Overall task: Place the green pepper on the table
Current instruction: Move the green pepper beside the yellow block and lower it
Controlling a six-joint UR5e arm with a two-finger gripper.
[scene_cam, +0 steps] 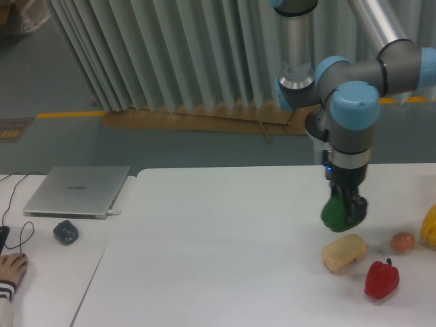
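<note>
fingers point(346, 212) clamped on green pepper point(334, 213), held just above desk point(225, 238), right side, over bread roll point(344, 252). prob mid-lowering. best: drop straight onto bare spot left of roll, clear of red pepper point(381, 279) & egg point(402, 241), release w/ pepper resting.
</note>
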